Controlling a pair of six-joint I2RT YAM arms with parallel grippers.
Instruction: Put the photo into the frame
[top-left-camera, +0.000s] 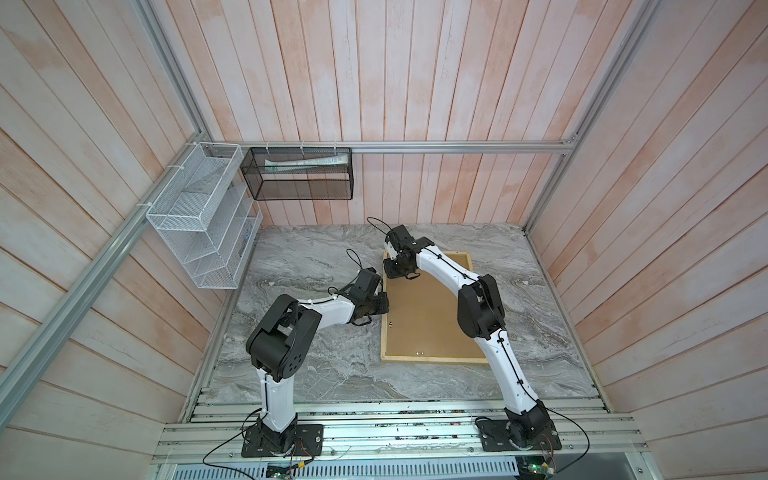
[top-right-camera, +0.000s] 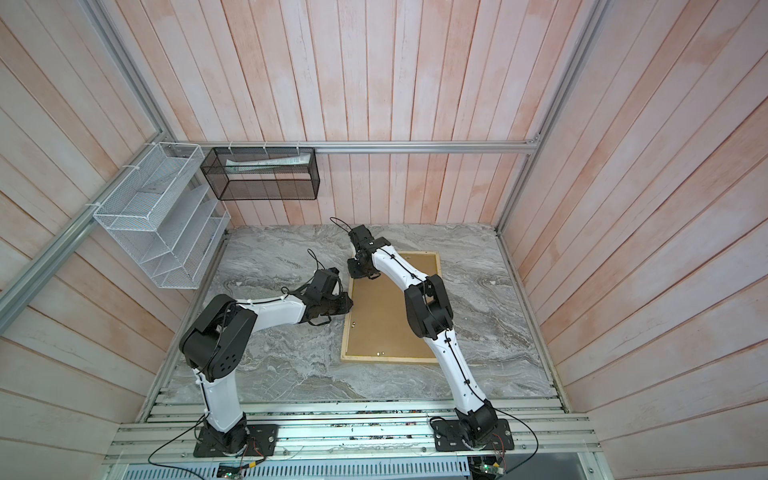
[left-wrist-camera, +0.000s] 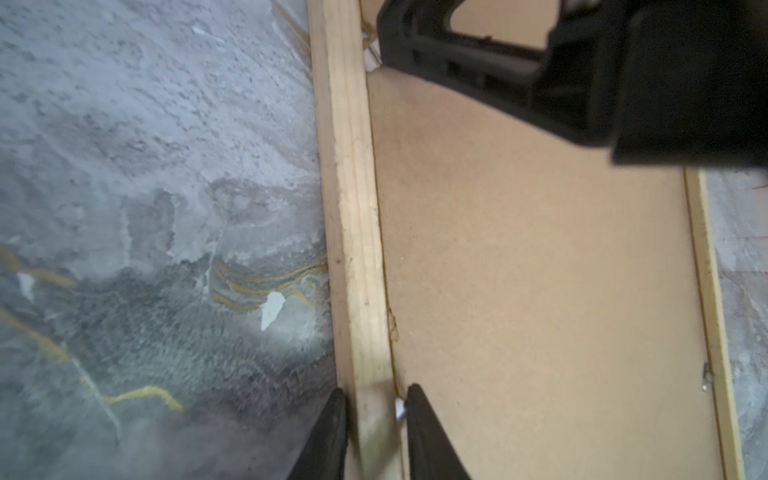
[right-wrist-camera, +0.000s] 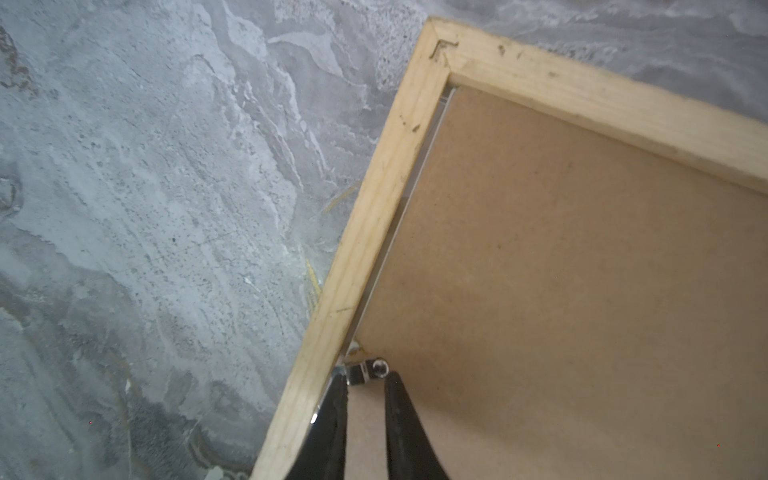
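We can't spot the photo anywhere, so our guess is it's already tucked under the backing board (top-left-camera: 424, 316) that fills the frame (top-left-camera: 432, 360), which lies face down on the table (top-left-camera: 316, 266). Looks nearly done to us, with only the metal tab (right-wrist-camera: 365, 370) left to fasten. The left gripper (left-wrist-camera: 374, 390) straddles the frame's long side with a narrow gap; pinching or not, we can't tell. The right gripper (right-wrist-camera: 365, 376) sits near the frame's far corner, fingers slightly apart, tips at that tab. No readable brands or writing anywhere.
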